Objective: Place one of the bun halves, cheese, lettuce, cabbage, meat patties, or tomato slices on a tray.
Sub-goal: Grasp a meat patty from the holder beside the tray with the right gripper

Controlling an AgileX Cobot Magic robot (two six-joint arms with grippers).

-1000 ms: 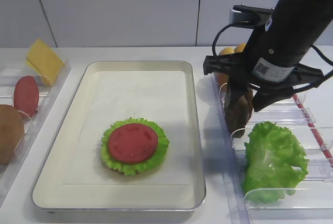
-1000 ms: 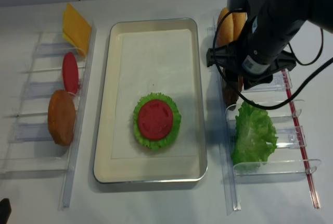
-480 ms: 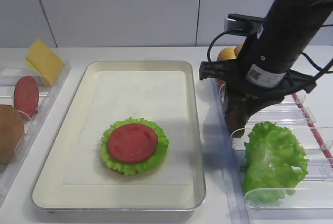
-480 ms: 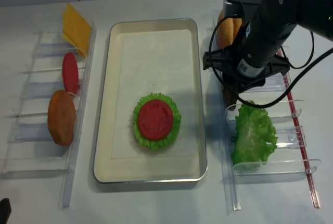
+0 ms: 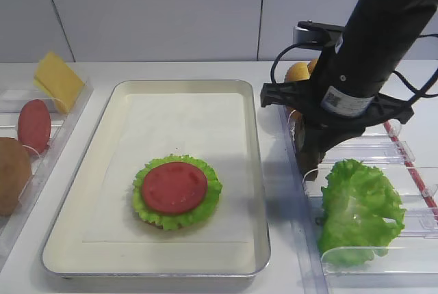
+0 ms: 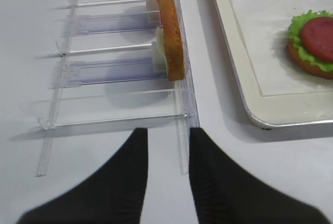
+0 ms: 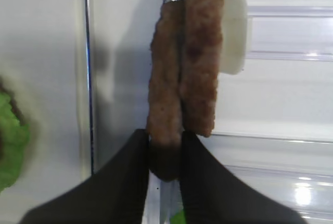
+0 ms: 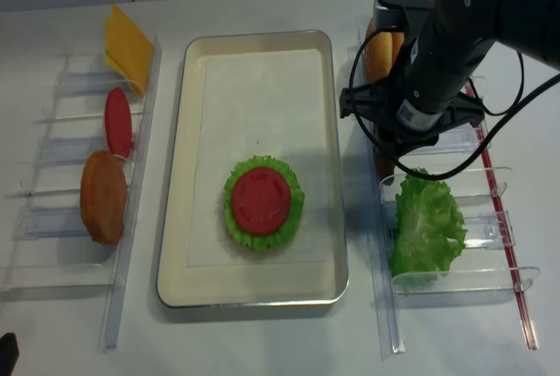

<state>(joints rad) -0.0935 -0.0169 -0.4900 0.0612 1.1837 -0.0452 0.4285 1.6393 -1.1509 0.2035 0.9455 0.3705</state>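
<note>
Lifting comes next, so work it cleanly. Your left claw (image 6: 165, 146) idles open over the bench, beside the left rack. The tray (image 5: 102, 137) holds a lettuce-and-tomato stack (image 5: 176, 190). Your right claw (image 7: 165, 148) pinches the nearer of two meat patties (image 7: 183, 62) standing on edge in the right rack; rise straight so its twin stays put.

Pretty bright, even overhead light, so shadows on the white table (image 5: 205, 70) are soft. Right wrist view is blurry up close, with some glare on the clear bins (image 7: 291, 182).
</note>
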